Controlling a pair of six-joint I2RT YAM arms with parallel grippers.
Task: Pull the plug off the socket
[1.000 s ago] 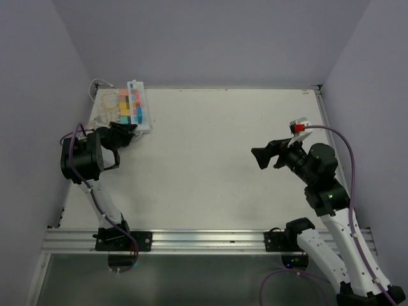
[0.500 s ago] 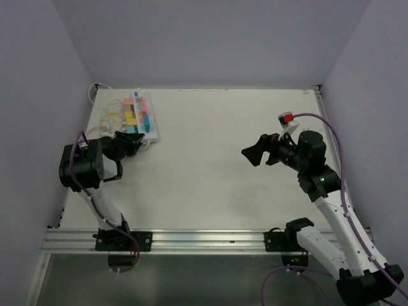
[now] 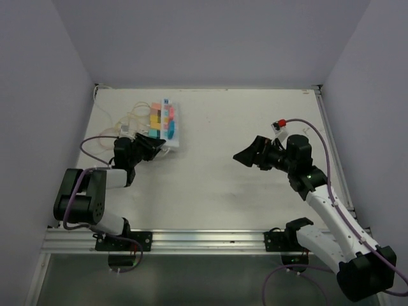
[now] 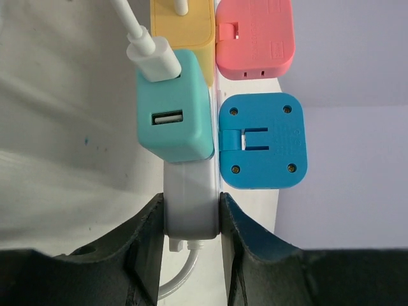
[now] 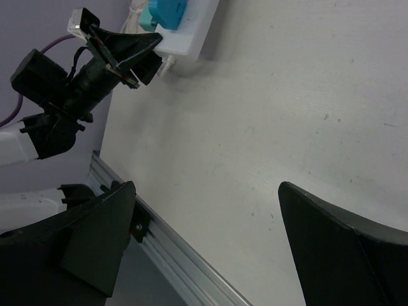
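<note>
Two arms work over a pale table [image 3: 217, 191], and only one has hold of anything. The left gripper [image 3: 152, 144] reaches low over the left part of the table and is pinched on the near short end of the socket [image 3: 171, 127]. In its wrist view the two dark fingers [image 4: 141, 248] press against opposite long sides of the white body, just short of the nearest plugs. A thin white cord [image 4: 182, 284] comes out of that end between them.

The socket sits in the far-left area of the table, its long axis running away from the left arm, nearly straight toward the far edge. At least its near end is raised off the surface.

Four plugs show on it in the wrist view, in two columns.
- The teal plug [image 4: 175, 118] is nearest the fingers on the left, with a USB port on its face and a white cable [image 4: 148, 48] entering its far end.
- The yellow plug [image 4: 182, 22] is just beyond the teal one.
- The blue plug [image 4: 261, 141] is beside the teal one, on the right.
- The pink plug [image 4: 255, 38] is beyond the blue one.

How deeply each is seated I cannot tell.

Loose white cords [image 3: 127, 118] lie coiled just left of the socket, near the left wall.

The right gripper [image 3: 245, 157] hangs above the right half of the table, well apart from the socket and pointing left toward it. Its jaws are spread wide, with table surface showing between them in its own camera. A purple cable [image 3: 319, 143] loops along the right arm.
</note>
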